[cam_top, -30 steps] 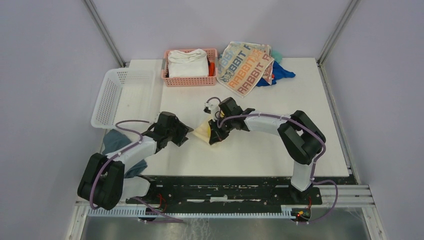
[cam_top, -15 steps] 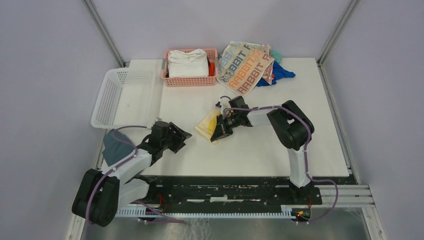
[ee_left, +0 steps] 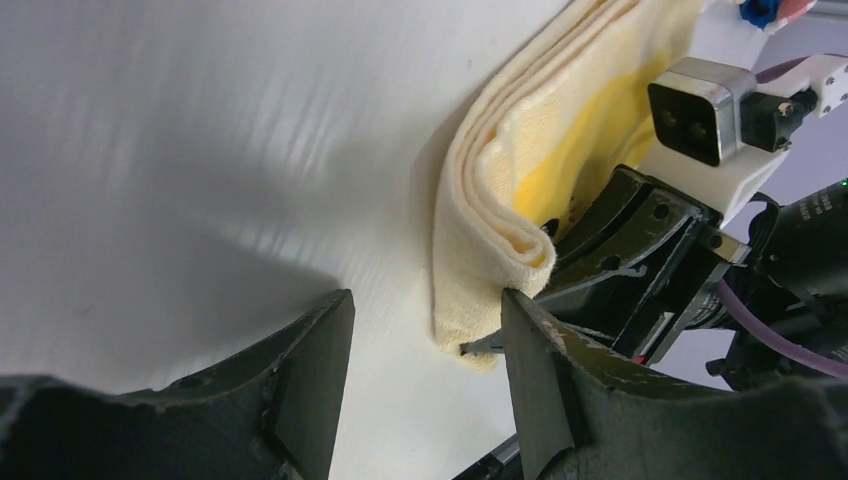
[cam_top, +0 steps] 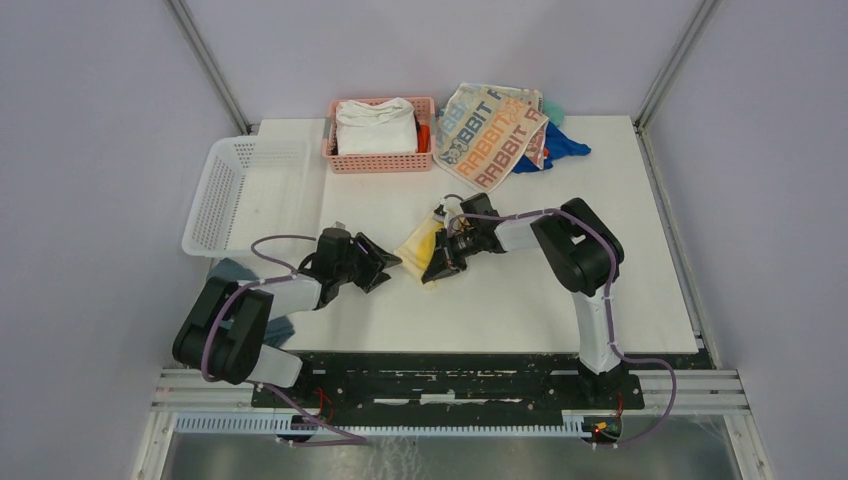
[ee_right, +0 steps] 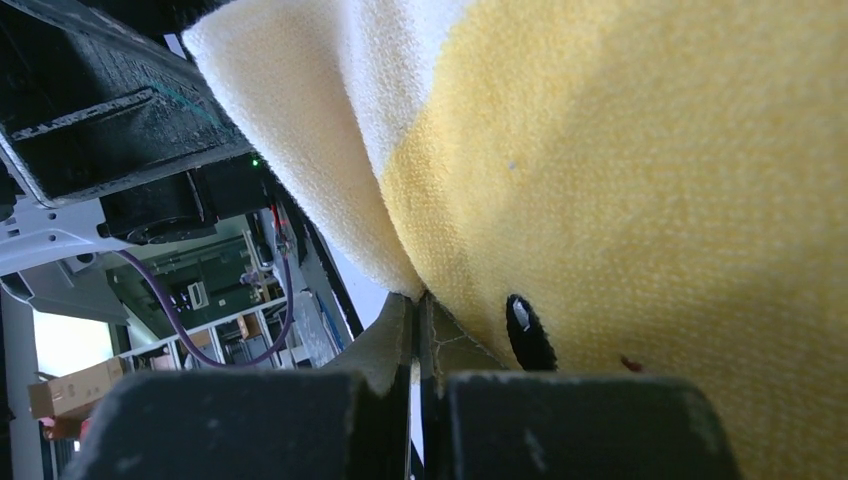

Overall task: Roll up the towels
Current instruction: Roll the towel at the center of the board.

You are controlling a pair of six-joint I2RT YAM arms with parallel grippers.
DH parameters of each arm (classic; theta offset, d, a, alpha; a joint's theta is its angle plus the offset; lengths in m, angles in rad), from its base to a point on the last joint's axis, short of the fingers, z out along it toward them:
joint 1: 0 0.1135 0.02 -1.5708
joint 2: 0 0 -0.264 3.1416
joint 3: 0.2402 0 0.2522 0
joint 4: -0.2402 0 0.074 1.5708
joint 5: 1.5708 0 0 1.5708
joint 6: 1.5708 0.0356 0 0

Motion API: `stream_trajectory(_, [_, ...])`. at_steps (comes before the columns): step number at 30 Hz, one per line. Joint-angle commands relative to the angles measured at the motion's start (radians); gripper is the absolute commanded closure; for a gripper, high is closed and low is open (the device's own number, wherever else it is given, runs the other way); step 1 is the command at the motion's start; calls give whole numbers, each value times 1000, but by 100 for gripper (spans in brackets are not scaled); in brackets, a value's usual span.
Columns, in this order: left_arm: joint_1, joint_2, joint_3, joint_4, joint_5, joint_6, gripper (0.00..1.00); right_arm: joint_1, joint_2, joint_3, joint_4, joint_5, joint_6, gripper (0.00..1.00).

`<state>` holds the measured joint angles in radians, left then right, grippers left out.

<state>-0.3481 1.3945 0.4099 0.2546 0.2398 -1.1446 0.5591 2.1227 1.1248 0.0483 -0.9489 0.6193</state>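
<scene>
Fingers [ee_right: 375, 355] of the right gripper [cam_top: 436, 270] are pressed together on a fold of the yellow towel [cam_top: 417, 244]. The towel lies in several layers mid-table [cam_top: 520, 290], its pinched edge raised. The left gripper [ee_left: 425, 390] stands spread wide and holds nothing, with one finger just beside the towel's end. At the far edge lies a beige towel [cam_top: 495, 135] with "RABBIT" repeated in orange and blue, next to a pink basket [cam_top: 380, 162].

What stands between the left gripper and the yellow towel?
Nothing visible does. Only bare table lies between the open left gripper and the yellow towel. The right gripper pinches the towel from the right.
</scene>
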Motion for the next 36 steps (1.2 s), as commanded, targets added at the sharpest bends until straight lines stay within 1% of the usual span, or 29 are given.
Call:
stream_trajectory(1, [2, 81, 47, 130, 65, 35, 38, -2, 18, 30, -7, 5, -14, 98])
stream_trajectory(3, [2, 120, 60, 124, 61, 33, 39, -3, 13, 35, -18, 9, -20, 97])
stream_trajectory(6, [2, 167, 73, 100, 37, 22, 47, -3, -4, 44, -41, 22, -37, 93])
stream_trajectory(8, [1, 191, 75, 93, 23, 8, 50, -2, -26, 50, -72, 41, -60, 89])
stream_trajectory(12, [1, 225, 92, 24, -24, -13, 51, 2, -96, 70, -182, 105, -145, 77])
stream_trajectory(15, [1, 240, 108, -43, -68, -23, 52, 10, -162, 84, -270, 191, -218, 65])
stream_trajectory(18, [1, 259, 118, -80, -91, -33, 52, 31, -234, 93, -345, 311, -294, 58])
stream_trajectory(22, [2, 288, 137, -104, -93, -35, 52, 97, -321, 101, -416, 538, -397, 55])
stream_trajectory(26, [0, 300, 140, -107, -93, -44, 52, 197, -354, 98, -410, 710, -477, 50])
stream_trajectory(29, [0, 302, 136, -109, -94, -49, 52, 244, -340, 96, -375, 780, -496, 45])
stream_trajectory(36, [0, 305, 133, -111, -96, -57, 52, 295, -292, 94, -312, 889, -514, 44])
